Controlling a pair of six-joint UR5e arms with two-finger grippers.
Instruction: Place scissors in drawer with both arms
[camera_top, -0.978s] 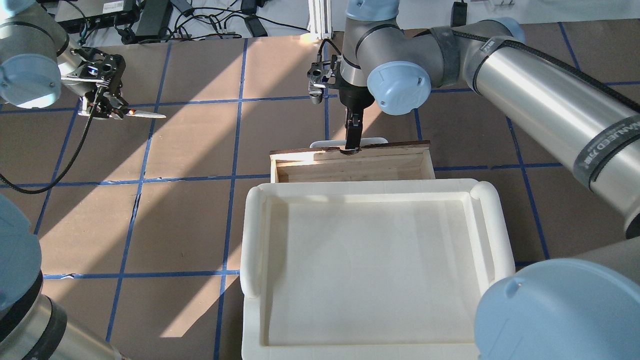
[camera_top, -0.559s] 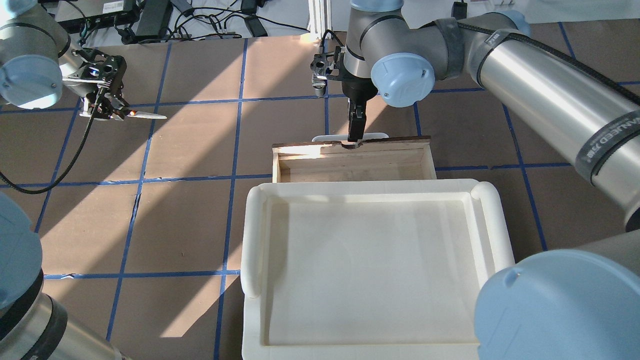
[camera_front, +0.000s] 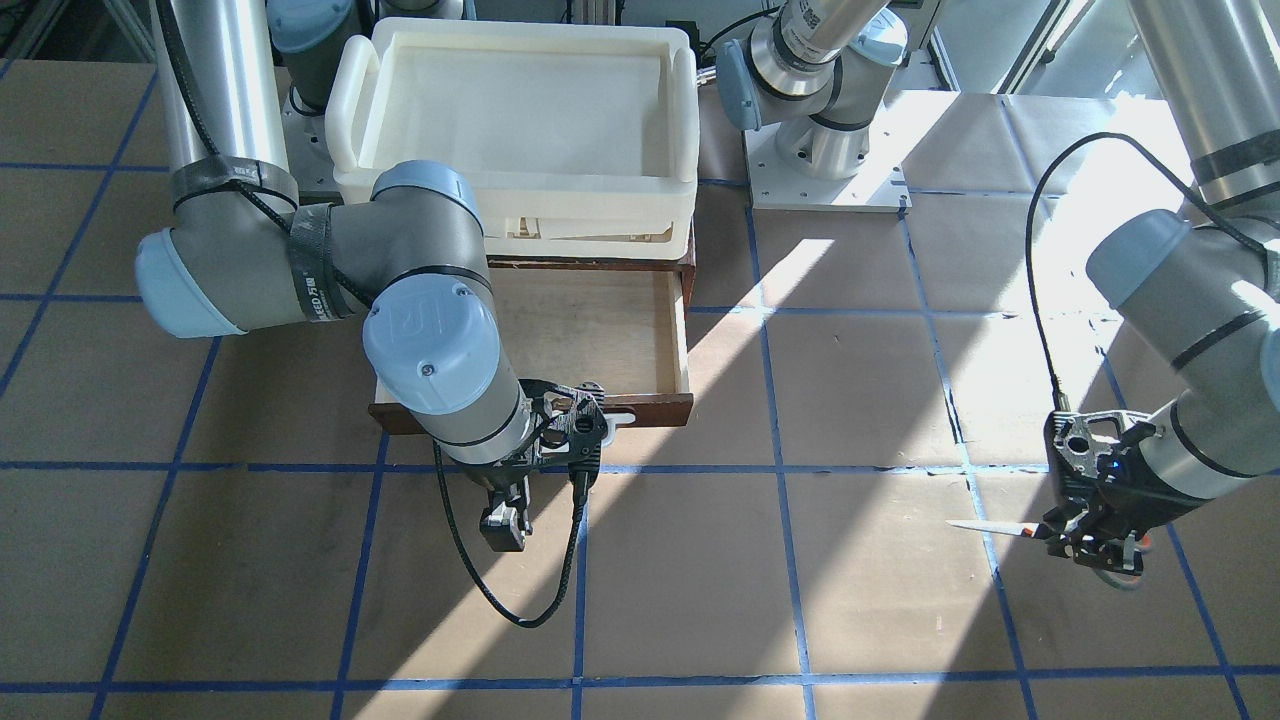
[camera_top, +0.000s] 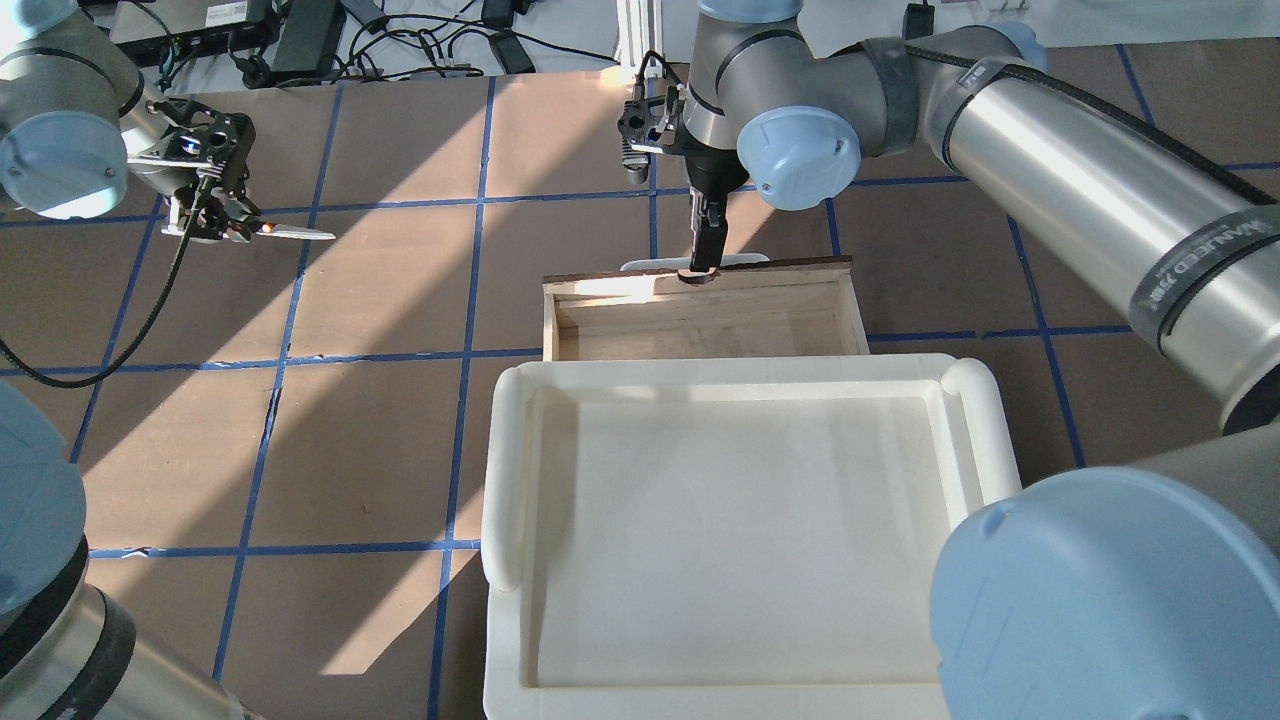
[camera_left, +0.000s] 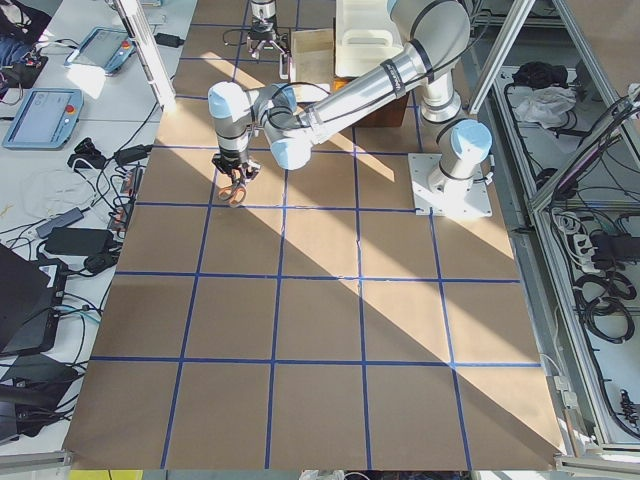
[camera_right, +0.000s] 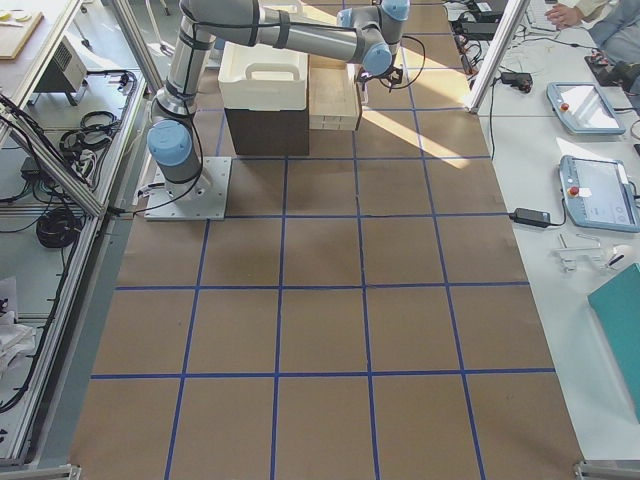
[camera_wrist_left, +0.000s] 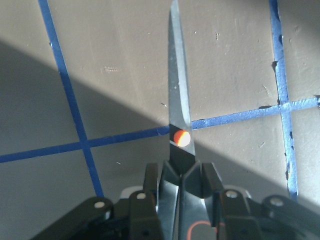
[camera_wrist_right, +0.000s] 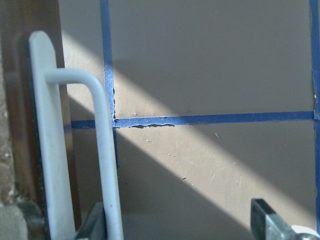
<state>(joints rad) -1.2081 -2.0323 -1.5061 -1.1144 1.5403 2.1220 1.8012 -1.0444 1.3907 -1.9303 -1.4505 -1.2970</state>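
Note:
The scissors (camera_top: 290, 232) are held by their handles in my left gripper (camera_top: 222, 218), above the table at the far left, with the silver blades (camera_wrist_left: 178, 95) pointing towards the middle. They also show in the front-facing view (camera_front: 990, 526). The drawer (camera_top: 552, 318) stands pulled out from under the white tray, its pale wood inside (camera_front: 600, 325) bare. My right gripper (camera_top: 702, 262) is at the drawer's white handle (camera_wrist_right: 102, 150). Its fingers (camera_wrist_right: 265, 220) stand wide apart, and the handle bar lies against one of them.
The white tray (camera_top: 505, 470) sits on top of the cabinet over the drawer's back part. Blue tape lines cross the brown table. Cables and power bricks (camera_top: 310, 35) lie beyond the far edge. A cable (camera_front: 520, 600) hangs from my right wrist.
My right gripper has moved away from the robot with the handle, and the drawer has slid further out. My left gripper with the scissors has hardly moved.

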